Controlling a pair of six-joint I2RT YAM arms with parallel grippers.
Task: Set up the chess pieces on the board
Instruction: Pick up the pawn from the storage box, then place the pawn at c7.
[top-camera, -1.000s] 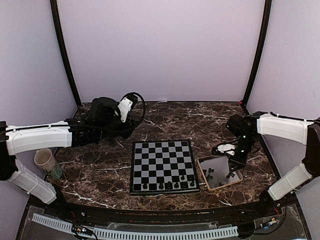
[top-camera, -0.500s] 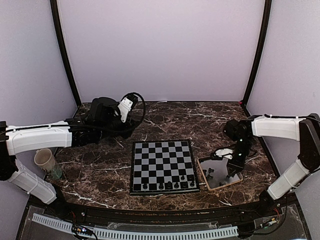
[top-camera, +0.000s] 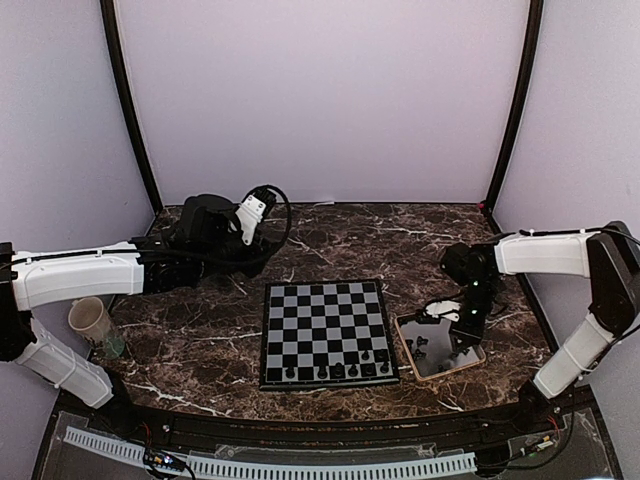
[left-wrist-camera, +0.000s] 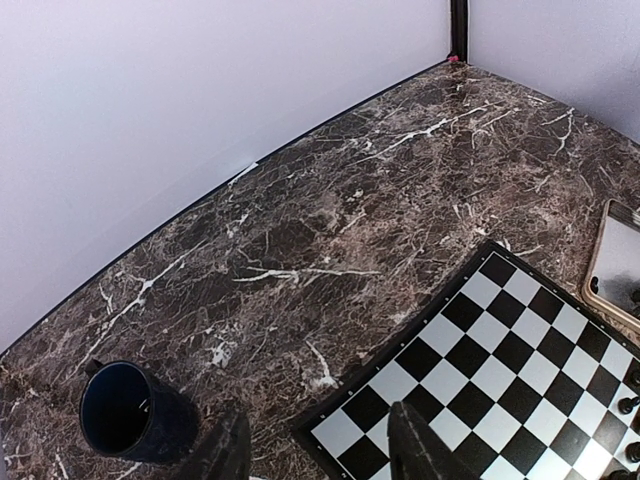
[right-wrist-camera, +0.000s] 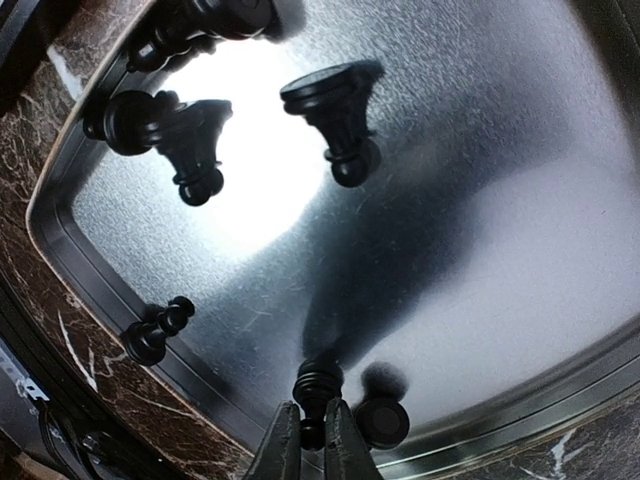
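One tiny chess piece (right-wrist-camera: 318, 385), likely light and slick: we see right gripper (right-wrist-camera: 312, 438) pinching its stem in the tray (right-wrist-camera: 500, 250); left gripper (left-wrist-camera: 320, 445) spread.

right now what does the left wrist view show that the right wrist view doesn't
Only left wrist: the board, a dark cup, the open left gripper. Only right wrist: the right gripper shut on a piece in the tray, other pieces nearby. Both: the tray's edge and the marble table.
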